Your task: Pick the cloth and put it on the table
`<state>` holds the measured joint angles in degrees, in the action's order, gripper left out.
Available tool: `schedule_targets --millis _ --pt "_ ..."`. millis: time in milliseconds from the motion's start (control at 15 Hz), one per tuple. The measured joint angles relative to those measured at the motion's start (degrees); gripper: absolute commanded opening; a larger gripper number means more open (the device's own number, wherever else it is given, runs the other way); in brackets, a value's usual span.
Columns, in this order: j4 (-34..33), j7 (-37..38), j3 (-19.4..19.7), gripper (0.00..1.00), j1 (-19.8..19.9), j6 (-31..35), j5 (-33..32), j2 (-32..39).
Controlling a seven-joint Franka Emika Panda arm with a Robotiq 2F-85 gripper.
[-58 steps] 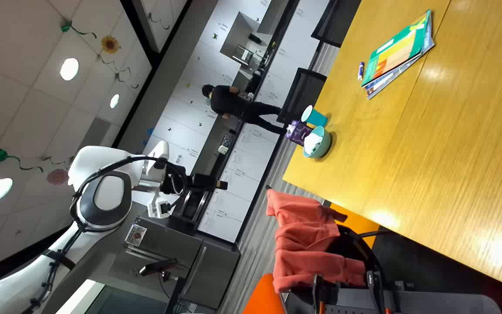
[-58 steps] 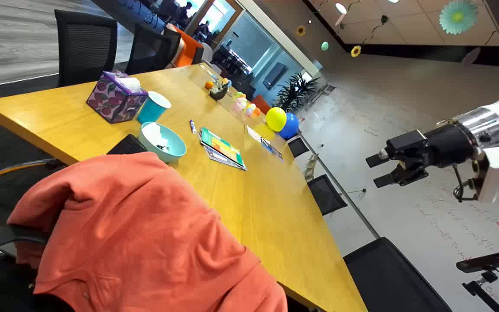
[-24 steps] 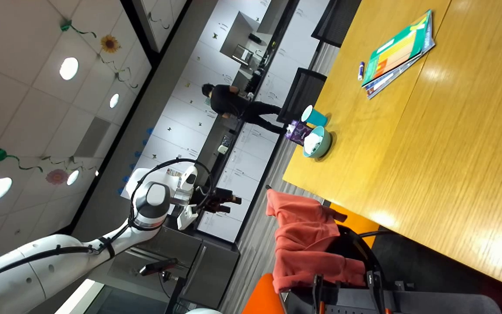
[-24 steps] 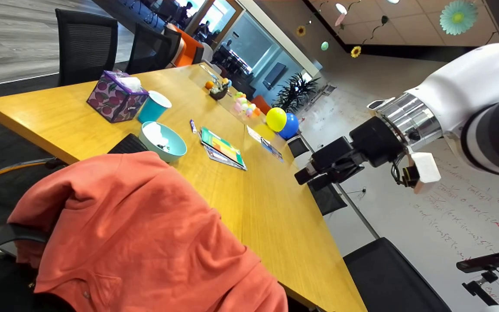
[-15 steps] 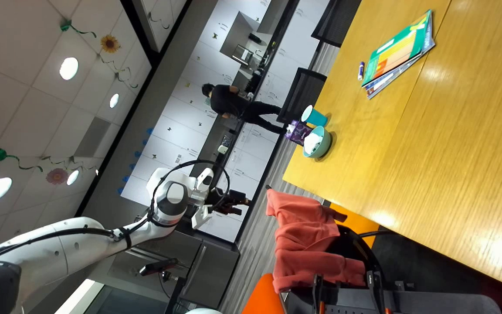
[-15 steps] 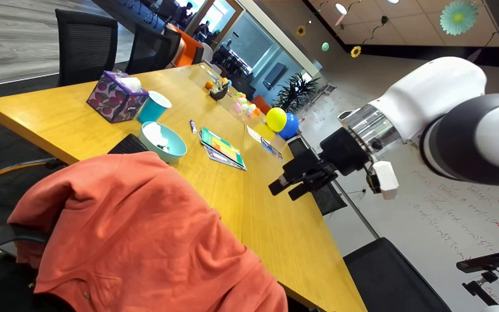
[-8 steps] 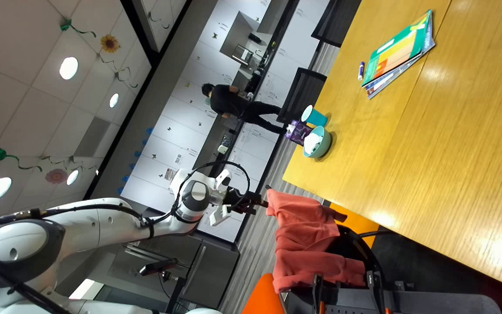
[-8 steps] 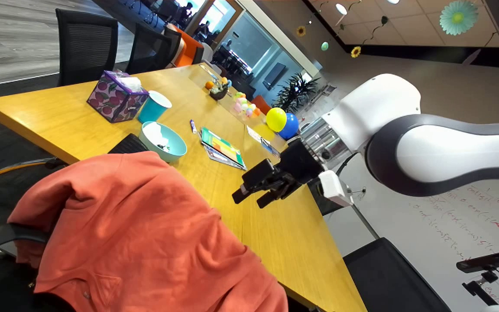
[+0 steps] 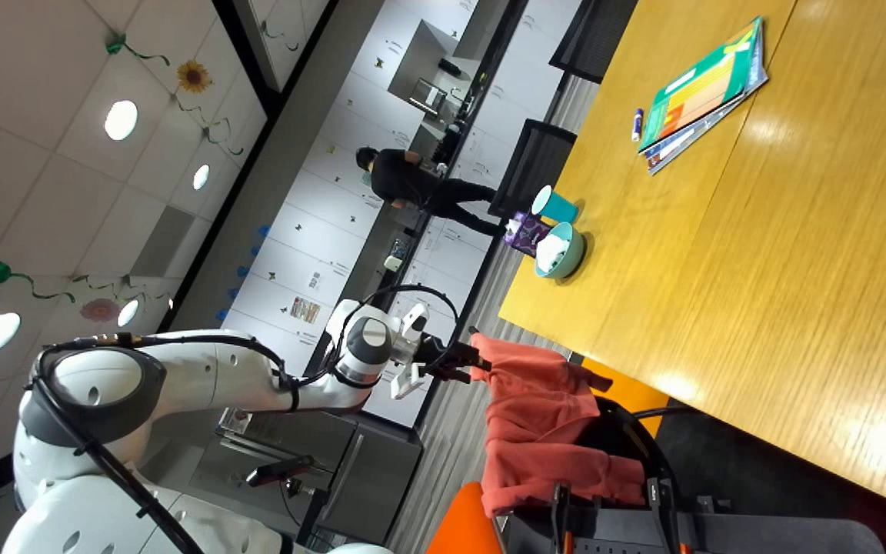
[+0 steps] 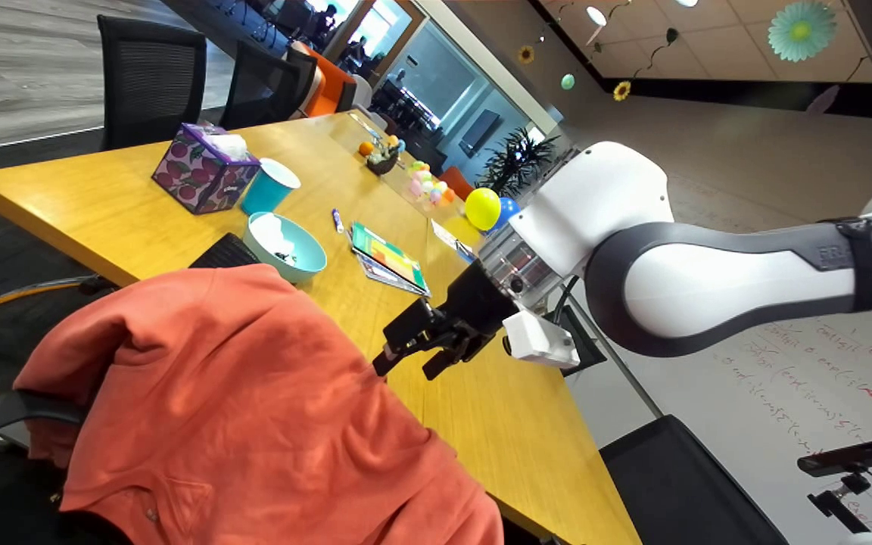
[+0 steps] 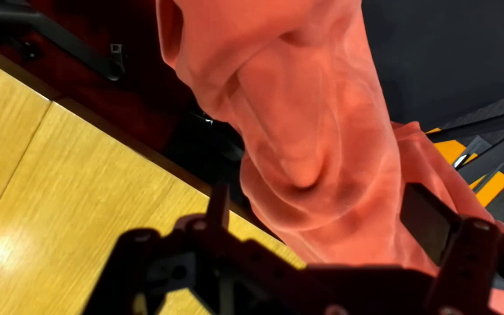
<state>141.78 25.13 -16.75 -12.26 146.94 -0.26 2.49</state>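
In an exterior view: counter [image 9: 720, 308], yellowish-brown wood, cut off by the upper and right edges, bearing books [image 9: 697, 92], green-covered on top and mostly hidden beneath; marker [image 9: 637, 125], purple and white, just beside them; cup [image 9: 558, 208], turquoise; bowl [image 9: 575, 252], pale teal, with white contents hard to identify; tissue box [image 9: 527, 234], purple, partly hidden by the bowl. Also cloth [image 9: 527, 415], red-orange, in folds near the counter's end; arm [image 9: 247, 385], white, cut off by the lower edge; tool [image 9: 475, 371], black, at the cloth's border, too small here to judge contact; person [image 9: 404, 178], dark clothes, in the background, face hard to make out. In an exterior view: cloth draped over a dark chair [image 10: 23, 409] that it largely hides, the cloth itself cut off by the lower edge; tool with fingers [image 10: 436, 366] parted, one fingertip overlapping the cloth's border — touching or only in front, cannot tell; yellow balloon [image 10: 483, 209], round; blue balloon [image 10: 510, 208], partly hidden behind the yellow balloon and the arm. In the wrist view: tool along the lower edge, dark and blurred, its fingers spread wide with cloth showing between them; cloth wrinkled, running out at the top, its lower part hidden by the tool; counter at left, cut off on two sides; under the counter — a space too dark to make out.
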Motion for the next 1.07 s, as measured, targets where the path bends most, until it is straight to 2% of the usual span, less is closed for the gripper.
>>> schedule_targets --millis 133,200,400,533,867,1067 --pt "-0.84 0.02 0.28 1.00 -0.30 0.11 -0.38 1.62" --pt "-1.26 0.02 0.38 0.79 -0.39 0.13 -0.53 2.31" --pt "-2.21 0.02 1.11 0.59 -1.00 0.24 -0.74 3.86" --pt "-2.71 0.02 1.67 0.41 -1.42 0.44 -0.77 4.53" --pt "-3.22 0.02 2.13 0.03 -1.88 0.88 -0.77 5.15" --pt "-3.32 0.02 2.21 0.00 -1.92 1.05 -0.77 5.18"
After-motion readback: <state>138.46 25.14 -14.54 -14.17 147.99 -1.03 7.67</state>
